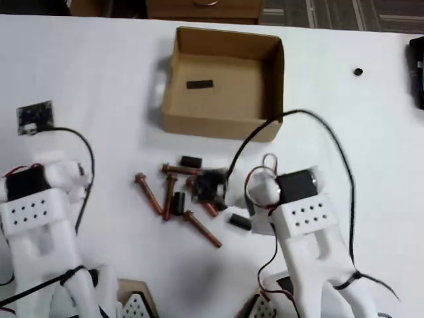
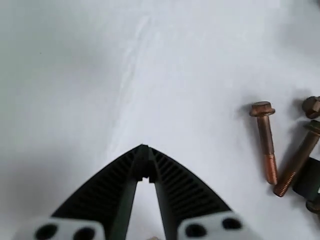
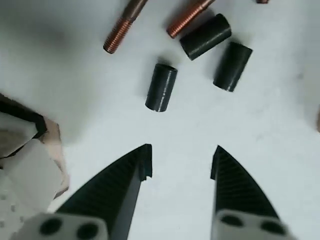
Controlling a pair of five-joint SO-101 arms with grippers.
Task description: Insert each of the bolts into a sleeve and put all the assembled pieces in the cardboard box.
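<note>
Your right gripper (image 3: 181,156) hangs with jaws spread, and the nearest sleeve (image 3: 161,87) is just ahead on the table (image 3: 280,125), lying lengthwise to your reach. Left gripper (image 2: 145,152) is pinched closed, bolts (image 2: 265,142) off aside.

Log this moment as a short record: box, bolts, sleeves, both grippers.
box: brown cardboard box, open-topped, at the far side of the white table; one small black piece lies inside
bolts: copper-coloured bolts loose on the table in front of the box
sleeves: black cylindrical sleeves lying on their sides among the bolts
left gripper: shut, empty, over bare table beside the bolts
right gripper: open, empty, just short of the sleeves
</note>
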